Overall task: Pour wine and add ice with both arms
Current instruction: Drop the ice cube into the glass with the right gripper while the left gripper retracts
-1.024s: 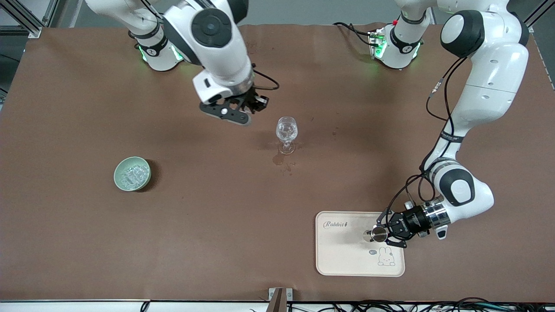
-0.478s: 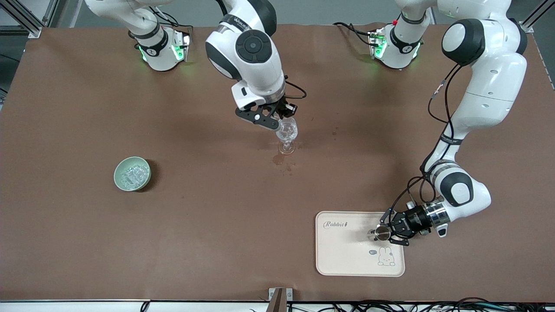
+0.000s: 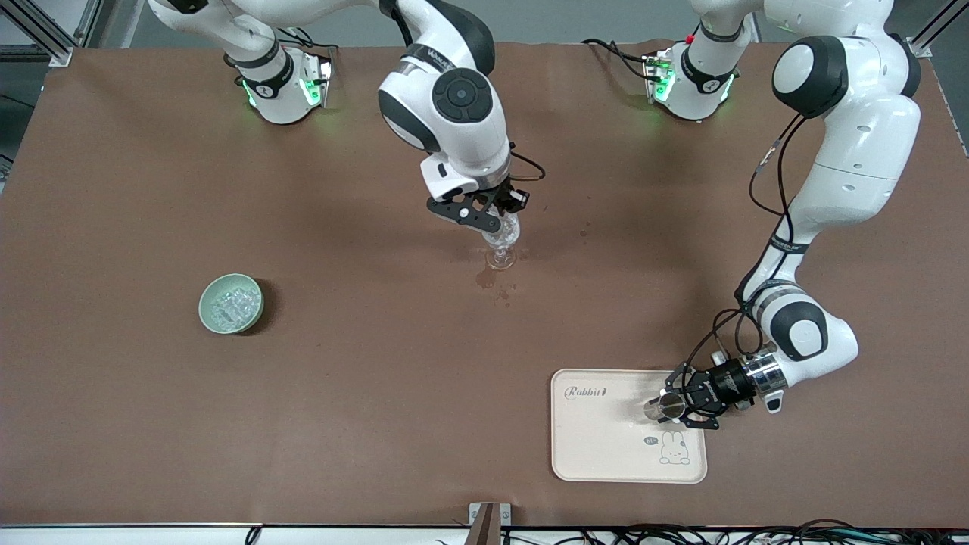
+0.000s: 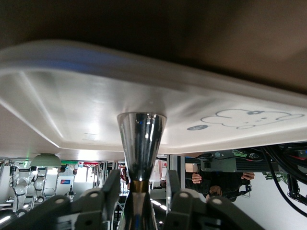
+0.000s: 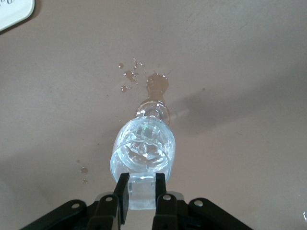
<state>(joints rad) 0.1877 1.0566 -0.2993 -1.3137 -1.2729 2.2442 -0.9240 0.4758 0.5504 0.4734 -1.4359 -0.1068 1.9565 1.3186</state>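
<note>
A clear stemmed glass [image 3: 500, 244] stands mid-table, holding clear liquid and ice; it also shows in the right wrist view [image 5: 144, 148]. My right gripper [image 3: 506, 214] is just above its rim, shut on a clear ice cube [image 5: 142, 197] in the right wrist view [image 5: 142, 184]. More ice [image 3: 231, 304] lies in the pale green bowl [image 3: 204, 303] toward the right arm's end. My left gripper [image 3: 672, 404] is low over the cream tray [image 3: 606, 446], open, with its fingers either side of a steel jigger [image 3: 658, 407] standing on the tray [image 4: 72, 96]. Gaps show beside the jigger [image 4: 141, 139] in the left wrist view [image 4: 143, 178].
A small brownish spill [image 3: 488, 278] with droplets wets the table beside the glass foot, nearer the front camera; it also shows in the right wrist view [image 5: 157, 82]. The tray has a rabbit print [image 3: 674, 448].
My right gripper has carried the ice cube across and down to just over the glass rim. My left gripper has shifted only slightly at the jigger on the tray.
</note>
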